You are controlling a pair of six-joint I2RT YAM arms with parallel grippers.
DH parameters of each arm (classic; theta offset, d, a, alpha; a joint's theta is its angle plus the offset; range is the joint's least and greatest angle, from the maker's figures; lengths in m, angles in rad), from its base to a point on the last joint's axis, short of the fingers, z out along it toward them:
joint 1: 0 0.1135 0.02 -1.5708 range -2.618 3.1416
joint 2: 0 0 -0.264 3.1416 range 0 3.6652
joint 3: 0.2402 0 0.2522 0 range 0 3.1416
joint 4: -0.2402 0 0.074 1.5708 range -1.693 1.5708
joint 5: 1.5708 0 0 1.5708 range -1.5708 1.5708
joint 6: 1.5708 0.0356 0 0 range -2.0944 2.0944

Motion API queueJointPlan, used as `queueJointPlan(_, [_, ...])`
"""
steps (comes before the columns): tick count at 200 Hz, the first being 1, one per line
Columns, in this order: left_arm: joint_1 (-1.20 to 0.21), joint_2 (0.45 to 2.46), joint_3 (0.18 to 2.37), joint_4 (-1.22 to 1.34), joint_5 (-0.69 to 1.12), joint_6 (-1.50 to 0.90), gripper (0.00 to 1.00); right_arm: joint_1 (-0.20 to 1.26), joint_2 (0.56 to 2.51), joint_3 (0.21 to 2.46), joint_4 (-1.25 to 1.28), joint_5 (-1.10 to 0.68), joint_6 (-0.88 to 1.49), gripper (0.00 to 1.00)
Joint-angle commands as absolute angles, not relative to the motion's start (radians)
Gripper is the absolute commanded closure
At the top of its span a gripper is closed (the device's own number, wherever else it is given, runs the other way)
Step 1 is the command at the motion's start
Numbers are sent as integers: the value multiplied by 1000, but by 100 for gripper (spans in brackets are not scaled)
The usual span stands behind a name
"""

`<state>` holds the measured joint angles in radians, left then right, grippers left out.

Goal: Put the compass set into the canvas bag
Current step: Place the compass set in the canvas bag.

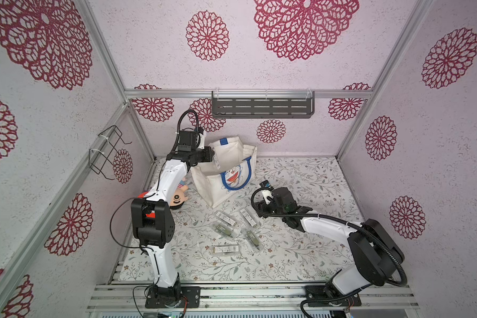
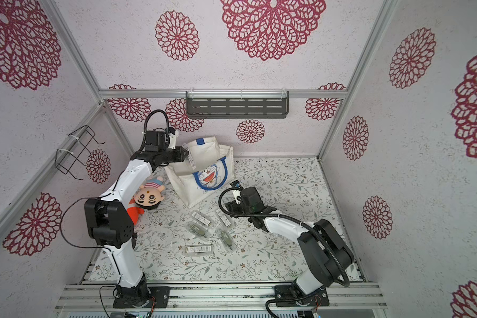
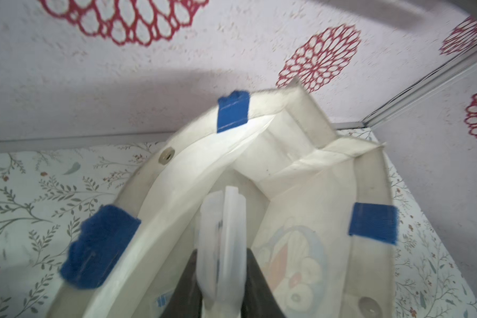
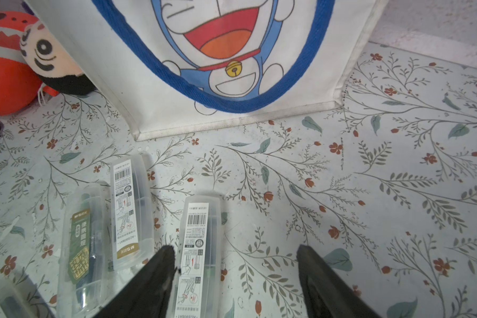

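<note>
L pincer [image 3: 222, 256] clamped on a compass set [image 3: 223, 217] over the canvas bag [image 1: 204, 179] mouth; R pincer [image 4: 235, 250] open and empty above the other sets in front of the bag.
Drop-in step: keep case end-on, clear of rim & handles, lower inside, then release. Floral worktop [image 1: 300, 176]; plush doll [image 2: 149, 192] beside bag; flower-print walls.

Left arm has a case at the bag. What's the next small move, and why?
Probably open the left gripper: it is shut on a clear compass case that hangs over the open mouth of the canvas bag, so letting go should drop it in.
</note>
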<state>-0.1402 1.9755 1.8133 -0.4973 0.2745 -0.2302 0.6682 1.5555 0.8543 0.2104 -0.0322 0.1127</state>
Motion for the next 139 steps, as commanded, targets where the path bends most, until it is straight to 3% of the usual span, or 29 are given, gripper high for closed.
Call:
queueJointPlan(1, [-149, 2009, 1829, -524, 256, -197, 84, 678, 1562, 879, 184, 0, 98, 27])
queueJointPlan(139, [-214, 1890, 1694, -696, 139, -117, 79, 720, 1660, 908, 79, 30, 109, 23])
